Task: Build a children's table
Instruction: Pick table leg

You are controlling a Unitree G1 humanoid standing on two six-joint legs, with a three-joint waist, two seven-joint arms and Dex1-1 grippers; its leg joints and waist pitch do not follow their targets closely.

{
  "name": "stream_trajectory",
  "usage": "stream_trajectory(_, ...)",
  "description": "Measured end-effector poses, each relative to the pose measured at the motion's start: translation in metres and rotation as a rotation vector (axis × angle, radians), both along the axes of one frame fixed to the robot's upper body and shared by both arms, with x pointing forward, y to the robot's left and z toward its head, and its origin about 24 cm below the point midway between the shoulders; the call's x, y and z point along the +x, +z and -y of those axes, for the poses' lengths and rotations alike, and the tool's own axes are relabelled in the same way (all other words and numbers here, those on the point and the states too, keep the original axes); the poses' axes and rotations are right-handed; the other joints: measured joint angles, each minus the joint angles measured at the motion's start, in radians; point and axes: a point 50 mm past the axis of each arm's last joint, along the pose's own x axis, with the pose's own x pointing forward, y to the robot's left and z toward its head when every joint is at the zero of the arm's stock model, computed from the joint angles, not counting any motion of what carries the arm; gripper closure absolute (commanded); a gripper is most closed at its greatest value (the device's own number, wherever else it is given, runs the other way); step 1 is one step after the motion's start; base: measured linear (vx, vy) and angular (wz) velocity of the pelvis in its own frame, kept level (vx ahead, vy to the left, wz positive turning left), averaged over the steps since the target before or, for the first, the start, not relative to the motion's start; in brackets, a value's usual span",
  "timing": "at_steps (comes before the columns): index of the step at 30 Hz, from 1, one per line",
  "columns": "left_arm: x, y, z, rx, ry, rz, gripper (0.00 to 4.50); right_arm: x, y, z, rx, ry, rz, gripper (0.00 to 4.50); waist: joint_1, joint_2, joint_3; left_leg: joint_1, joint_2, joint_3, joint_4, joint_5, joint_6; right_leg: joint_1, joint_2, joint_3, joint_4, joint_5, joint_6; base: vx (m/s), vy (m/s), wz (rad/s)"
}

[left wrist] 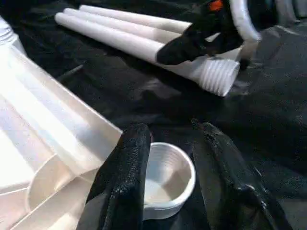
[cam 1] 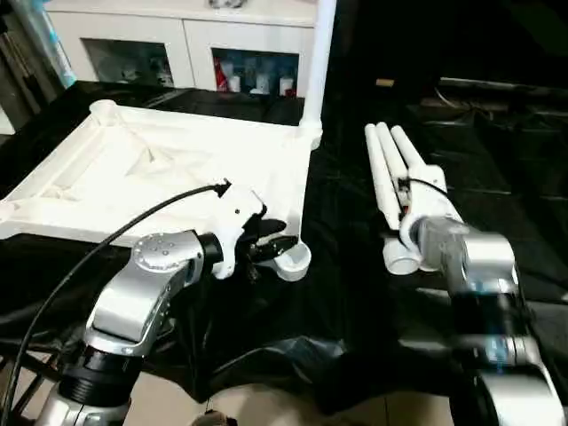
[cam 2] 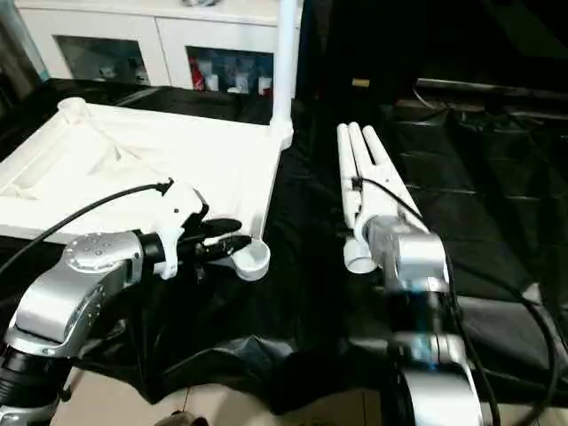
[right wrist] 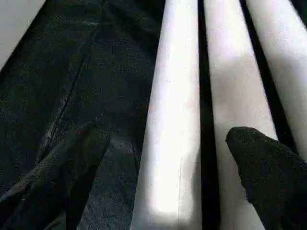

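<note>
**Black sheeting, table parts spread out**

Black sheeting (cam 1: 337, 293) covers the work table; I see the upturned tabletop (cam 1: 160, 169) lying at left, one leg (cam 1: 318, 62) standing in its far corner. My left fingers (left wrist: 124, 182) straddle its near corner socket (left wrist: 165, 175), partly parted. Right fingers (right wrist: 268, 172) gape over three loose legs (cam 2: 364, 169).

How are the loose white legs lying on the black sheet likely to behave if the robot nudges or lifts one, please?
The loose legs are round tubes lying side by side, so a nudged one would probably roll. They look rigid and hollow, likely light. Their smooth plastic may slip in the right claw, which straddles one.
</note>
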Motion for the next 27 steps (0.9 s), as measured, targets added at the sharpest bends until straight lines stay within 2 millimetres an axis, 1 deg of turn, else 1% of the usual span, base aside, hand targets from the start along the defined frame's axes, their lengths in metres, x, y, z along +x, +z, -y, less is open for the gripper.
stream_trajectory(4,-0.001,-0.001,0.001,0.005,-0.004,-0.007,2.81,0.005,-0.001,-0.002,0.029,0.01,-0.016,0.0,0.0,0.0,0.0,0.0,0.0,0.0,0.0,0.0,0.0,0.0,0.0,0.0,0.0,0.0,0.0,0.0,0.0,0.0)
stream_trajectory(10,-0.001,-0.002,0.001,0.015,-0.001,-0.013,2.81,0.01,0.001,0.001,0.026,0.018,-0.019,0.0,0.002,-0.001,0.0,0.0,0.0,0.0,0.0,0.0,0.0,0.0,0.0,0.0,0.0,0.0,0.0,0.0,0.0,0.0)
stream_trajectory(15,-0.002,-0.002,0.001,0.009,-0.003,-0.019,2.81,0.012,-0.004,0.001,0.044,0.035,-0.069,0.0,0.002,-0.002,-0.001,0.0,0.0,0.0,0.001,0.0,0.0,0.0,0.0,0.0,0.001,0.0,0.0,0.0,0.0,0.0)
stream_trajectory(16,-0.002,-0.002,0.001,0.01,-0.003,-0.019,2.8,0.012,-0.006,0.002,0.047,0.035,-0.077,0.17,0.002,-0.002,-0.001,0.0,0.0,0.0,0.001,0.0,0.0,0.0,0.0,0.0,0.001,0.0,0.0,0.0,0.0,0.0)
stream_trajectory(18,-0.002,-0.003,0.001,0.011,-0.002,-0.021,2.8,0.012,-0.01,0.002,0.056,0.037,-0.111,0.34,0.002,-0.002,-0.001,0.0,0.0,0.0,0.001,0.0,0.0,0.0,0.0,0.0,0.001,0.0,0.0,0.0,0.0,0.0)
stream_trajectory(20,-0.002,-0.003,0.001,0.012,0.0,-0.024,2.8,0.013,-0.011,0.003,0.058,0.036,-0.125,0.47,0.002,-0.002,-0.001,0.0,0.0,0.0,0.001,0.0,0.001,0.0,0.0,0.0,0.001,0.0,0.0,0.0,0.0,0.0)
stream_trajectory(22,-0.002,-0.003,0.001,0.009,-0.002,-0.027,2.8,0.014,-0.012,0.003,0.062,0.033,-0.136,0.47,0.002,-0.004,-0.002,0.0,0.0,0.0,0.001,0.0,0.001,0.0,0.0,0.0,0.001,0.0,0.0,0.0,0.0,0.0)
stream_trajectory(23,-0.002,-0.003,0.001,0.008,-0.002,-0.029,2.8,0.014,-0.012,0.004,0.064,0.031,-0.139,0.72,0.002,-0.004,-0.002,0.0,0.0,0.0,0.001,0.001,0.001,0.0,0.0,0.0,0.001,0.0,0.0,0.0,0.0,0.0)
stream_trajectory(25,-0.002,-0.003,0.0,0.011,-0.001,-0.033,2.8,0.015,-0.013,0.004,0.078,0.027,-0.147,0.83,0.002,-0.004,-0.002,0.0,0.0,0.0,0.002,0.001,0.001,0.0,0.0,0.0,0.002,0.0,0.0,0.0,0.0,0.0)
stream_trajectory(27,-0.002,-0.003,-0.001,0.016,0.0,-0.037,2.8,0.017,-0.013,0.005,0.101,0.021,-0.167,1.05,0.001,-0.005,-0.003,0.0,0.0,0.0,0.003,0.001,0.001,0.0,0.0,0.0,0.002,0.0,0.0,0.0,0.0,0.0)
